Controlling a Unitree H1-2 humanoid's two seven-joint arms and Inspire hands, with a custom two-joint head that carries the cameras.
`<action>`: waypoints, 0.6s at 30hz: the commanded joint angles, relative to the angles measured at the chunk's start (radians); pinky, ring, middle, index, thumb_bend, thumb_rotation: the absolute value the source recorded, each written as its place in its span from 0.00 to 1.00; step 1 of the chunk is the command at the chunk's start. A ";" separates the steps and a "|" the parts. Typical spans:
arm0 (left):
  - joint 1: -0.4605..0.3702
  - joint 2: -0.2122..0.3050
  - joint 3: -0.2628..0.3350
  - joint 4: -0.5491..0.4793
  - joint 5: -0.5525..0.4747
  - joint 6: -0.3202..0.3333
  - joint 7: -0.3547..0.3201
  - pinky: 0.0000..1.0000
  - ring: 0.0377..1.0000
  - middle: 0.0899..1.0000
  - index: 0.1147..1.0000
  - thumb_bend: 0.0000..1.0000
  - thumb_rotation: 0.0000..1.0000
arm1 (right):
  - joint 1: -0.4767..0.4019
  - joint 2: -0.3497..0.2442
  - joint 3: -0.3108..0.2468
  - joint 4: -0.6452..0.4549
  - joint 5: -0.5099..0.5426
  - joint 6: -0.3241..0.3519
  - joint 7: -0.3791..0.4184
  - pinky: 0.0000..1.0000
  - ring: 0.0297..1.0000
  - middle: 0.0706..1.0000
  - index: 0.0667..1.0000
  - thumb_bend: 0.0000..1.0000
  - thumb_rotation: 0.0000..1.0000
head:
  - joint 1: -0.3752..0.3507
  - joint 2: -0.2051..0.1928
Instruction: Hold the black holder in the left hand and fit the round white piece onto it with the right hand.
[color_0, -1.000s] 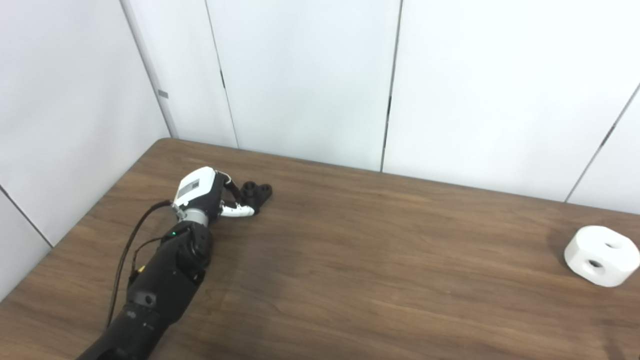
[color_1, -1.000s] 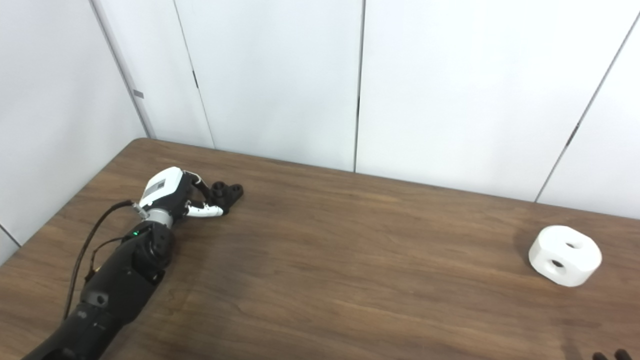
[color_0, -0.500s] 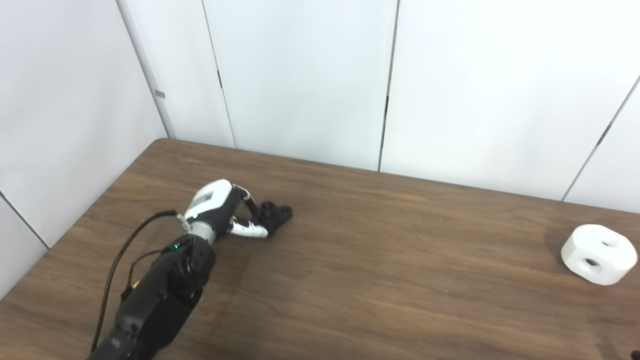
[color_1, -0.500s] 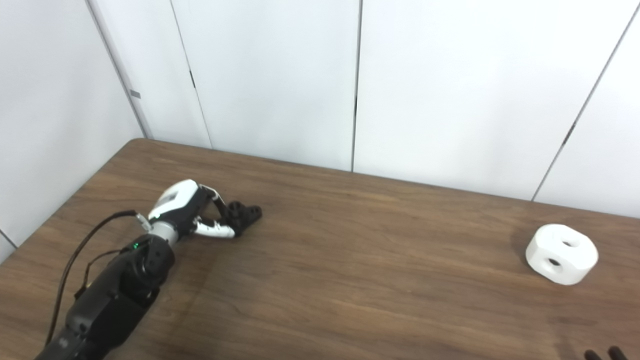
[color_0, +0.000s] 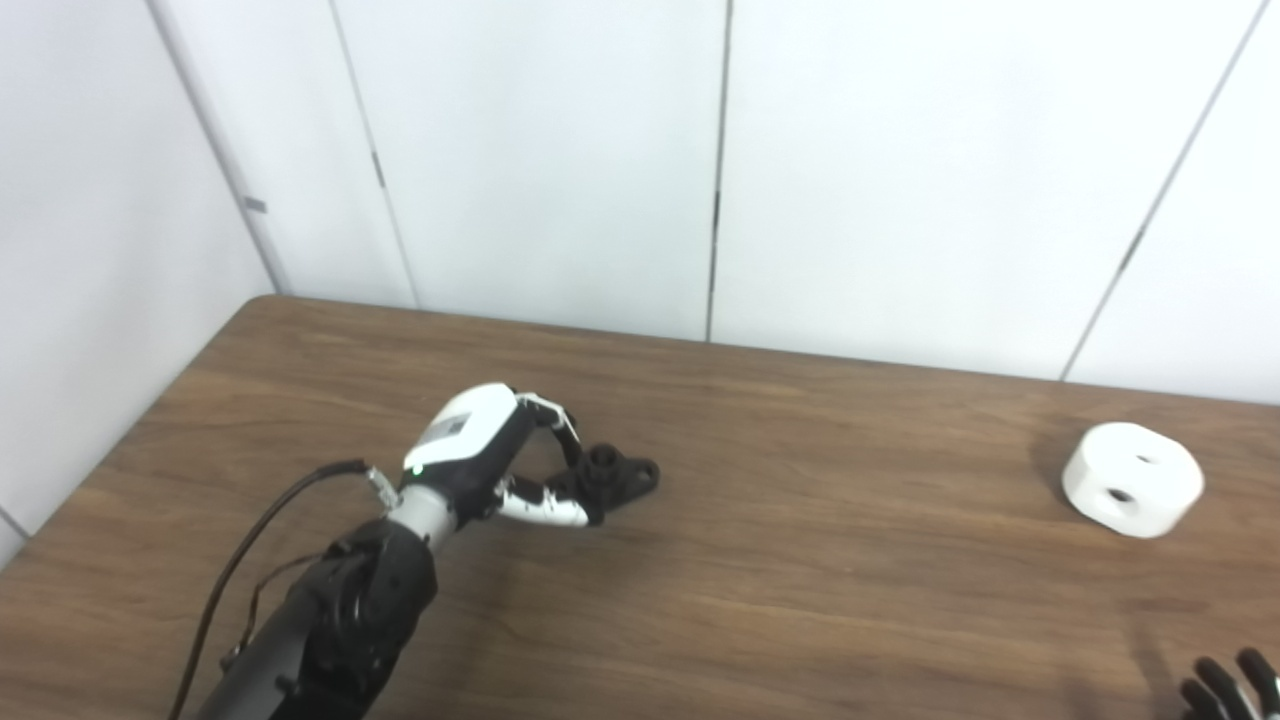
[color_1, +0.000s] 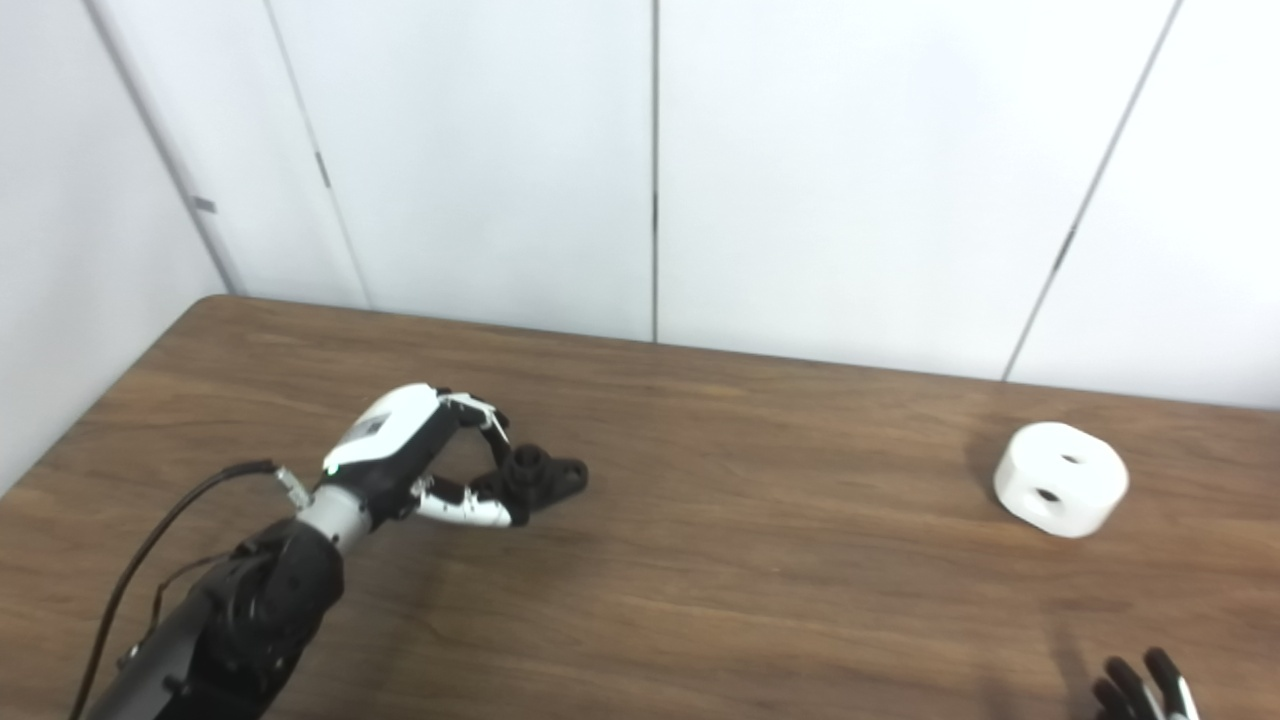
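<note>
L hand (color_0: 490, 455) closed on black holder (color_0: 612, 477), fingers and thumb pinching its near end; holder low over tabletop (color_0: 800, 560), left-centre. Round white piece (color_0: 1132, 479) rests on tabletop far right, well apart from holder. R hand (color_1: 1145, 690): only fingertips at bottom edge, spread, holding nothing.

Tabletop (color_0: 800, 560): dark brown wood grain, streaked. Holder (color_0: 618, 476): matte black. Round piece (color_0: 1132, 479): plain white, dark holes. Left hand (color_0: 480, 450): white back, black palm, white-and-black fingers (color_0: 545, 510); green light at wrist. Right hand (color_1: 1145, 690): black fingertips. Wall panels (color_0: 900, 180): white, dark seams.
</note>
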 joint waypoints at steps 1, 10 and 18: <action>-0.011 0.008 -0.006 -0.038 0.018 -0.049 0.001 1.00 0.90 0.78 0.42 0.52 0.05 | 0.006 0.016 0.028 0.003 0.000 0.050 0.010 0.92 0.92 0.93 0.99 0.56 1.00 | -0.014 0.002; 0.018 -0.040 -0.086 -0.075 0.070 -0.122 -0.043 0.98 0.88 0.76 0.42 0.52 0.05 | -0.023 0.046 0.061 0.038 -0.027 0.028 -0.029 0.85 0.87 0.87 0.94 0.61 1.00 | -0.092 0.019; 0.055 -0.066 -0.132 -0.125 0.109 -0.180 -0.096 0.96 0.87 0.76 0.42 0.52 0.05 | -0.040 0.057 0.099 0.041 -0.070 0.018 -0.043 0.84 0.87 0.88 0.93 0.66 1.00 | -0.155 0.051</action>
